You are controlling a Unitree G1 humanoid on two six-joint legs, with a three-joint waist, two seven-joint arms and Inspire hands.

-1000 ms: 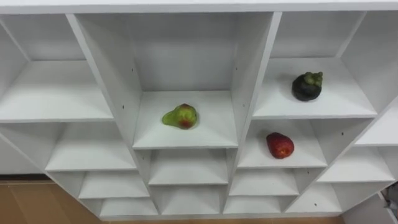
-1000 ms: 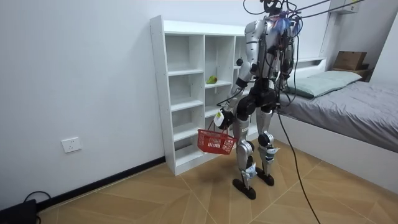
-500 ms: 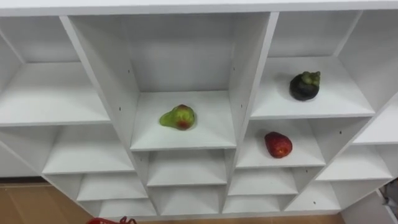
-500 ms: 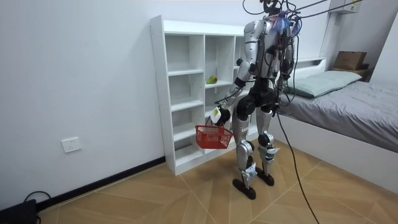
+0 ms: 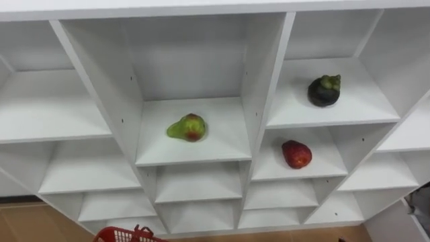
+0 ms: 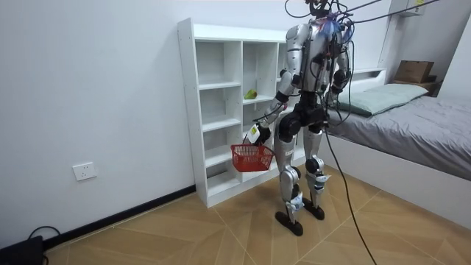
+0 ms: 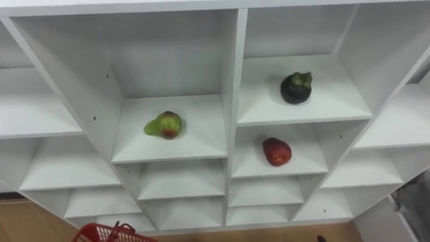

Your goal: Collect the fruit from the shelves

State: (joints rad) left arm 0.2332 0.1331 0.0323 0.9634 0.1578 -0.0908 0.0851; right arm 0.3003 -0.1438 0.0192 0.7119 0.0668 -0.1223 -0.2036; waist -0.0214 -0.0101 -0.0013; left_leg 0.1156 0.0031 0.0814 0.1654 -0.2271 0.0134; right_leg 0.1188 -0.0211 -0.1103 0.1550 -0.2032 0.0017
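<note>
A white shelf unit stands right before me. A green pear with a red blush lies in the middle compartment. A dark mangosteen sits on the upper right shelf, and a red fruit lies on the shelf just below it. My left hand is shut on the handle of a red basket, held low in front of the shelves. The basket's rim shows at the bottom left of the eye views. My right hand is rising in front of me.
I stand upright facing the shelf unit. A bed with a grey blanket lies close behind me on the room view's right. The other compartments hold nothing. Wooden floor stretches toward the camera.
My left arm has lifted the basket and swung it toward the shelves; its rim now shows at the bottom of the eye views. The head camera has shifted slightly.
</note>
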